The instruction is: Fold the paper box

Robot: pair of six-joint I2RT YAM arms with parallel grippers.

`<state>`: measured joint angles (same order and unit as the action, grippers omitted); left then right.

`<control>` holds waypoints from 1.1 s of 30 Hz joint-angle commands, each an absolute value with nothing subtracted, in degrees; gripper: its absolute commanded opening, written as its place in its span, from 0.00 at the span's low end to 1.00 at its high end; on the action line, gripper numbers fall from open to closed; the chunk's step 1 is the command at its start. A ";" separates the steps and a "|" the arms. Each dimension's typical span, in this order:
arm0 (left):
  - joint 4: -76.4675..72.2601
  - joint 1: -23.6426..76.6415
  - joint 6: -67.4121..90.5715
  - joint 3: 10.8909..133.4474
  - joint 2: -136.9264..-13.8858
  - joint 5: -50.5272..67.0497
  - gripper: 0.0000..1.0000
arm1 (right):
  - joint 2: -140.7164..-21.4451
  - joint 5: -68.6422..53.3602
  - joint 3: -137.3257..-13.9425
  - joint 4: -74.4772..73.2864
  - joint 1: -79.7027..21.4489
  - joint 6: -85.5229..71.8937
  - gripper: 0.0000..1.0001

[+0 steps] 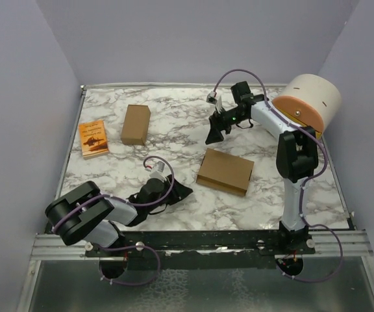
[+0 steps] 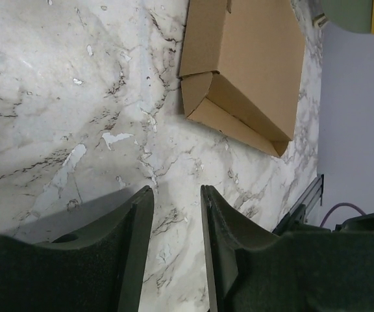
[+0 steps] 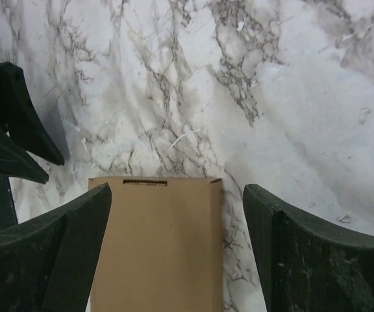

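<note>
Paper box [image 1: 224, 171] is lying folded shut as a shallow, wide box on the marble counter [image 1: 174, 107], right of the middle and toward the near edge, sitting a little askew to the edges. Left fingers [image 1: 182, 191] are sitting low over the counter near its near edge, left of the box and apart from it. The left wrist view is showing these fingers [image 2: 138, 227] slightly parted, bare marble in the narrow gap, pinching nothing, with the box [image 2: 252, 58] lying beyond their tips. Right fingers [image 1: 213, 133] are hanging by the box's far left corner. The right wrist view is showing those fingers [image 3: 63, 247] spread wide, one end of the box [image 3: 154, 247] lying in view between them, unclamped. A narrower box [image 1: 136, 124] is standing toward the far left corner, an orange booklet [image 1: 93, 138] is lying near the left edge, and a beige cylinder [image 1: 310, 101] is sitting at the far right corner.
</note>
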<state>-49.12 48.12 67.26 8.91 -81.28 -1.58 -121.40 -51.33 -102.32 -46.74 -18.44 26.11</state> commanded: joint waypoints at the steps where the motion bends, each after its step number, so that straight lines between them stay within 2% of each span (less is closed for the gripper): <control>1: -54.74 48.54 69.55 8.98 -82.29 -1.89 0.38 | -118.84 -51.78 -98.58 -47.48 -18.50 25.81 0.84; 7: -53.33 48.50 67.10 12.03 -85.24 -2.07 0.32 | -123.26 -53.72 -100.67 -49.55 -18.02 27.54 0.82; 11: -37.58 48.79 49.84 17.34 -79.98 -7.48 0.28 | -123.54 -53.12 -99.64 -49.02 -17.44 28.31 0.82; 13: -36.47 49.34 41.44 18.11 -78.32 -10.06 0.27 | -123.37 -53.93 -98.88 -48.32 -16.45 27.87 0.82; 19: -46.10 49.57 28.42 16.46 -79.54 -8.31 0.28 | -121.88 -55.36 -93.84 -44.55 -15.38 26.36 0.80; 33: -52.24 49.22 24.82 20.08 -86.64 -5.09 0.27 | -125.85 -59.03 -92.44 -42.81 -15.38 24.42 0.65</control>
